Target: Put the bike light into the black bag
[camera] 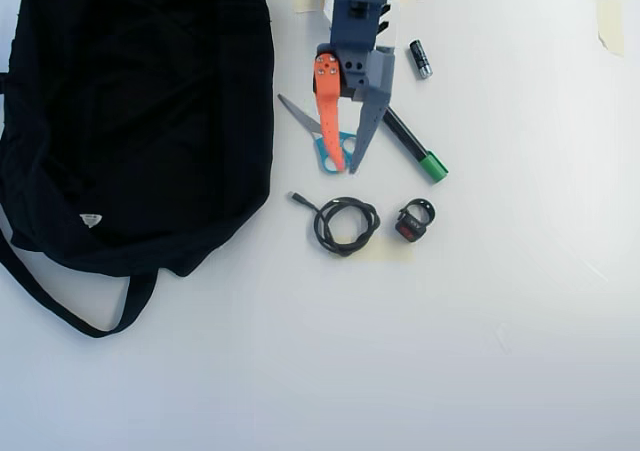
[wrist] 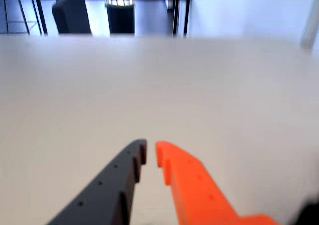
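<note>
In the overhead view the bike light point(camera: 411, 221), tiny and black with a red lens and a loop strap, lies on the white table right of the middle. The black bag point(camera: 130, 111) fills the upper left, its strap point(camera: 60, 306) trailing below. My gripper point(camera: 345, 168), with one orange and one grey finger, hangs over the scissors, above and to the left of the light and apart from it. Its fingers are nearly together and hold nothing. The wrist view shows the gripper point(wrist: 150, 146) over bare table; the light is out of that view, and only a dark edge of the bag shows at the lower right.
In the overhead view, blue-handled scissors point(camera: 312, 129) lie under the gripper. A black marker with a green cap point(camera: 420, 154), a small black battery point(camera: 421, 59) and a coiled black cable point(camera: 345, 224) lie around the light. A chair point(wrist: 71, 14) and desk stand beyond the table's far edge.
</note>
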Robot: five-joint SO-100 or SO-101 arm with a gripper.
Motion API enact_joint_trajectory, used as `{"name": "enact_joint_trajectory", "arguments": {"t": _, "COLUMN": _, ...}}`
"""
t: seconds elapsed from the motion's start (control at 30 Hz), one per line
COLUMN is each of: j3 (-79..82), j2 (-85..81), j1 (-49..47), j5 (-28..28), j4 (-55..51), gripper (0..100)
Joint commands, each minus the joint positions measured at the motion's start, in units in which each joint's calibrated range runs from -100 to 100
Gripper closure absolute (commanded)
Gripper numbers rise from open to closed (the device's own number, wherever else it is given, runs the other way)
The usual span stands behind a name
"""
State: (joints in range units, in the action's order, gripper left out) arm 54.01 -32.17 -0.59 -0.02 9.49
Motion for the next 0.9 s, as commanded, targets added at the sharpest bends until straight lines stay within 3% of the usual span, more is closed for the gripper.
{"name": "enact_joint_trajectory", "arguments": {"t": 0.0, "j3": -19.96, "j2": 12.34, "j1": 0.51, "j5": 0.71, "j4": -0.45, "gripper": 98}}
{"name": "enact_joint_trajectory", "arguments": {"t": 0.3, "j3": -49.52, "j2": 27.19, "j1": 0.59, "j5": 0.6, "j4": -19.91, "gripper": 98}}
{"name": "enact_joint_trajectory", "arguments": {"t": 0.87, "j3": -43.5, "j2": 26.28, "j1": 1.63, "j5": 1.07, "j4": -20.43, "gripper": 98}}
